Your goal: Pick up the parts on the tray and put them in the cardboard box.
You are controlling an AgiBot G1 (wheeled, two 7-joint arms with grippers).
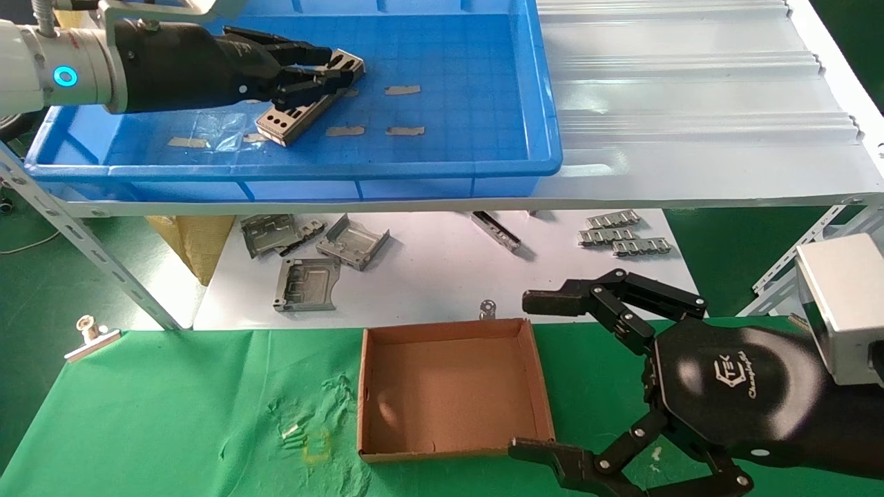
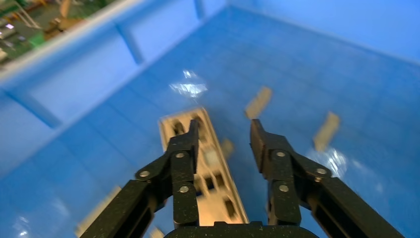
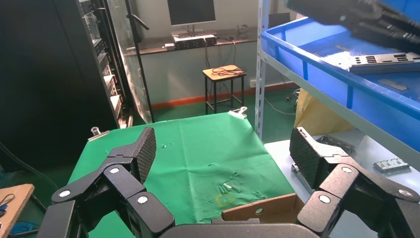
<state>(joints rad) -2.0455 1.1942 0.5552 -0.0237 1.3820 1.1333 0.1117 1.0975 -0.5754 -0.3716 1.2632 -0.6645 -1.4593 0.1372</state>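
Note:
Silver-grey punched metal parts (image 1: pixel 290 121) lie slantwise, stacked, on the floor of the blue tray (image 1: pixel 469 103) on the upper shelf. My left gripper (image 1: pixel 338 72) reaches into the tray over the far end of the stack. In the left wrist view it (image 2: pixel 224 134) is open; the top part (image 2: pixel 215 163) lies under one finger and the gap, not clamped. The cardboard box (image 1: pixel 449 386) sits empty on the green cloth. Beside its right wall my right gripper (image 1: pixel 521 376) is wide open and holds nothing, as the right wrist view (image 3: pixel 224 148) confirms.
Bent grey brackets (image 1: pixel 311 255) and ribbed strips (image 1: pixel 621 235) lie on the white lower shelf behind the box. A white corrugated sheet (image 1: pixel 690 83) sits right of the tray. A metal clip (image 1: pixel 90 335) holds the cloth at left. Angled shelf struts flank both sides.

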